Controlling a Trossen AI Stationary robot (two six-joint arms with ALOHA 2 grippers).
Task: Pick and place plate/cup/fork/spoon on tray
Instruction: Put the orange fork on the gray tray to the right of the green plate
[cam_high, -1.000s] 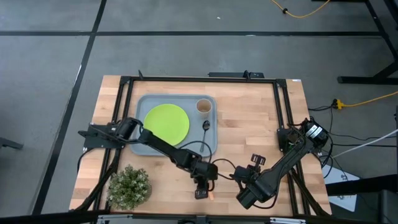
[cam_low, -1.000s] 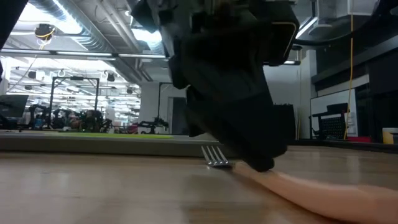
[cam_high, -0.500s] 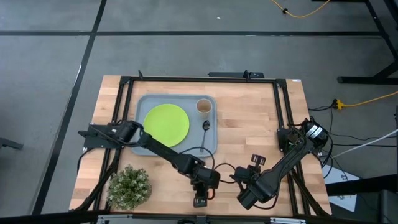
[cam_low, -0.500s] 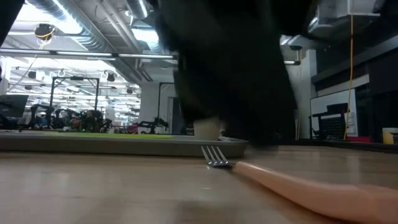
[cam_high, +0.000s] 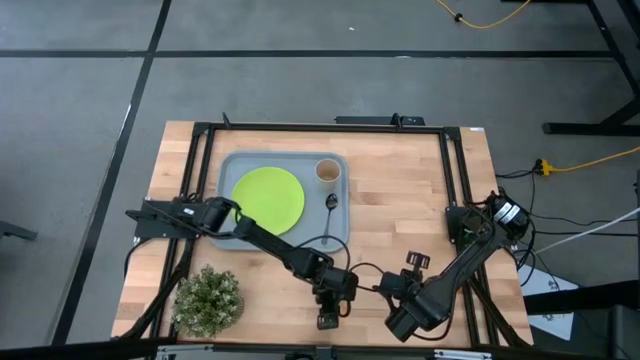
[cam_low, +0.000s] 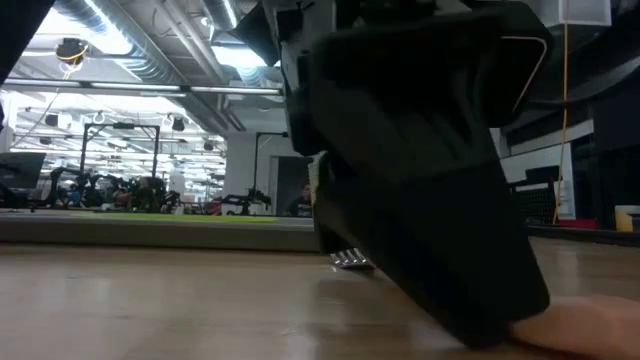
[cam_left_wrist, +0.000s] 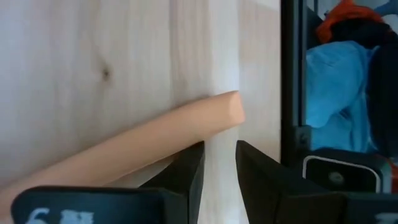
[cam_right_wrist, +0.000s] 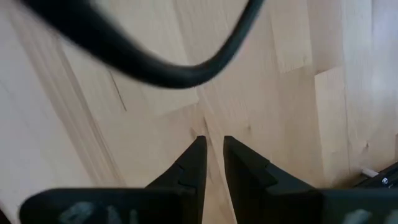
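Note:
The fork lies on the wood near the table's front edge, with its silver tines (cam_low: 350, 260) pointing away and its orange handle (cam_left_wrist: 155, 140) toward the near edge. My left gripper (cam_high: 328, 319) is down over the handle's near part. Its fingers (cam_left_wrist: 219, 149) are a narrow gap apart and stand beside the handle's free end (cam_left_wrist: 231, 109). The lime-green plate (cam_high: 268, 197), the beige cup (cam_high: 328, 171) and the dark spoon (cam_high: 331, 204) rest in the grey-blue tray (cam_high: 232, 168). My right gripper (cam_high: 392, 287) is slightly open and waits over bare wood to the right of the fork. My left gripper comes from above, slanting toward the near edge, and its fingers lie along the fork's handle. One finger (cam_left_wrist: 186, 168) stands in front of the handle near its free end. Nothing is between the fingers. I cannot tell whether the finger touches the handle.
A potted green plant (cam_high: 208, 298) stands at the front left. A black frame (cam_high: 320, 126) runs around the table's edges. A black cable (cam_right_wrist: 186, 68) hangs in front of my right gripper. Bare wood lies between the tray and the right frame rail.
My left gripper has lifted off the fork's neck, gone toward the table's near edge along the handle, and come down again over the handle's near part. The fork has stayed where it was.

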